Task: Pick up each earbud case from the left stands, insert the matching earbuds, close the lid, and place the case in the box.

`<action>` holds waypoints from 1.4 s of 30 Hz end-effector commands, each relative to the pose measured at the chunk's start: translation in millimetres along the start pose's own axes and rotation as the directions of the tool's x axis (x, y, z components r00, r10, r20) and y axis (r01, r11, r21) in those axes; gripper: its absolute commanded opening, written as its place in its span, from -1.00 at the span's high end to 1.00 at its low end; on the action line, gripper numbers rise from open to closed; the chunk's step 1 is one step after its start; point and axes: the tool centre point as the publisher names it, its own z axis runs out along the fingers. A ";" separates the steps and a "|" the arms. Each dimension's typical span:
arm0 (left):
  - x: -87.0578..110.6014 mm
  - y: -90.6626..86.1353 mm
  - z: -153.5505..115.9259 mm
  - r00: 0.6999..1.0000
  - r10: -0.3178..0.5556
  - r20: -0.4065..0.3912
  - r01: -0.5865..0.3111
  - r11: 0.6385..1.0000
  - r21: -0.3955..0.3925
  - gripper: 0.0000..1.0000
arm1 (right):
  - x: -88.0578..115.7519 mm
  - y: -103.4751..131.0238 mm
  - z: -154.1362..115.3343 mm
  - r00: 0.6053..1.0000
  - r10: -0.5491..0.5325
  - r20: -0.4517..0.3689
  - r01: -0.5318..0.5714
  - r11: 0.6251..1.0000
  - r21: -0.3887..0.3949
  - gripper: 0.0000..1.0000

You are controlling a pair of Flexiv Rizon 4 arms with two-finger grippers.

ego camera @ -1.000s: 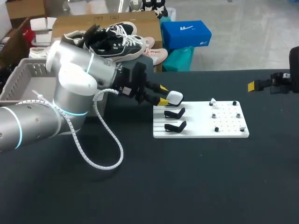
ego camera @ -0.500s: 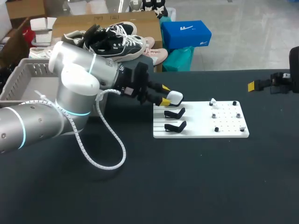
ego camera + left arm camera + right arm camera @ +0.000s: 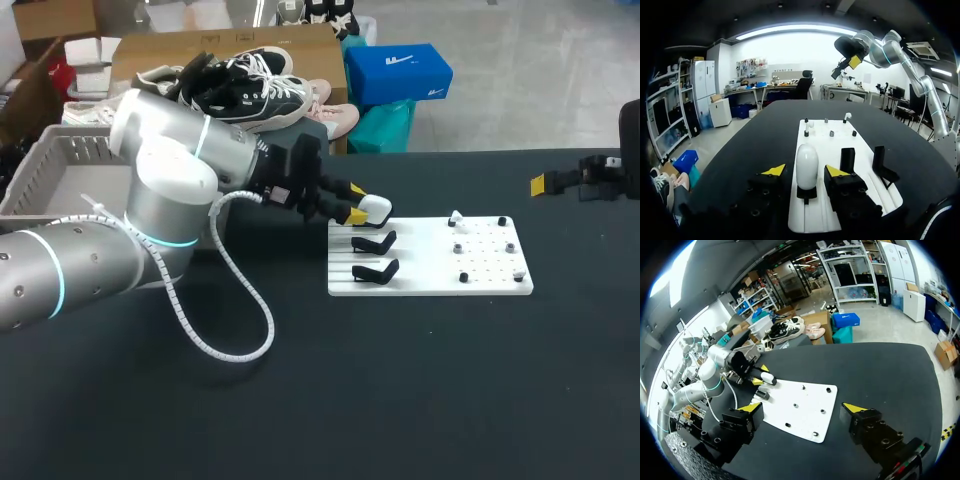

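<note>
On the black table (image 3: 420, 390) a white board (image 3: 490, 275) is laid. The left gripper (image 3: 805, 171) is spread around the upright white case (image 3: 807, 162) on its stand, neither finger touching it. The right gripper (image 3: 805, 412) is spread, empty and well apart. The case is judged light, rigid and slippery, best taken across its flanks. Its lid seam cannot be made out.

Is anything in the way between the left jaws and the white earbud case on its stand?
Nothing visible does. The white earbud case stands upright on its black stand, right between the open left jaws, with a bare gap on either side.
</note>
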 end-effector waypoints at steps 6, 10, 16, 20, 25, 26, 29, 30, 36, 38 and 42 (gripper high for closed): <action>2.9 4.7 5.6 1.000 0.000 -0.002 0.000 1.000 0.016 0.07 | -0.3 -1.7 0.1 1.000 -0.001 -0.001 0.001 1.000 -0.007 -1.00; 2.6 4.2 8.0 1.000 0.002 -0.001 -0.002 1.000 0.019 0.08 | -0.3 -1.7 0.1 1.000 -0.001 -0.001 0.001 1.000 -0.007 -1.00; 3.6 5.2 11.2 1.000 0.006 -0.004 -0.006 1.000 0.019 0.08 | -0.3 -1.7 0.1 1.000 -0.001 -0.001 0.001 1.000 -0.007 -1.00; 4.4 5.4 12.5 1.000 0.004 -0.004 -0.004 1.000 0.016 0.21 | -0.3 -1.7 0.1 1.000 -0.001 -0.001 0.001 1.000 -0.007 -1.00; 4.6 6.0 11.7 1.000 0.000 -0.002 0.000 1.000 0.011 0.62 | -0.3 -1.7 0.1 1.000 -0.001 -0.001 0.001 1.000 -0.007 -1.00; 4.7 6.0 11.1 1.000 0.000 -0.001 0.000 1.000 0.010 0.80 | -0.3 -1.7 0.1 1.000 -0.001 -0.001 0.001 1.000 -0.007 -1.00; 5.1 6.2 8.5 1.000 -0.001 0.001 0.001 1.000 0.007 1.00 | -0.3 -1.7 0.1 1.000 -0.001 -0.001 0.001 1.000 -0.007 -1.00; 5.0 5.9 6.7 1.000 -0.002 0.003 0.002 1.000 0.005 1.00 | -0.3 -1.7 0.1 1.000 -0.001 -0.001 0.001 1.000 -0.007 -1.00; 1.7 1.7 -4.7 1.000 -0.003 0.016 0.003 1.000 -0.001 1.00 | -0.3 -1.7 0.1 1.000 -0.001 -0.001 0.001 1.000 -0.007 -1.00; -0.7 -1.3 -9.2 1.000 -0.005 0.027 0.005 1.000 0.000 1.00 | -0.3 -1.7 0.1 1.000 -0.001 -0.001 0.001 1.000 -0.007 -1.00; -8.9 -11.4 -19.8 0.998 -0.010 0.057 0.010 1.000 0.001 1.00 | -0.3 -1.7 0.1 1.000 -0.001 -0.001 0.001 1.000 -0.007 -1.00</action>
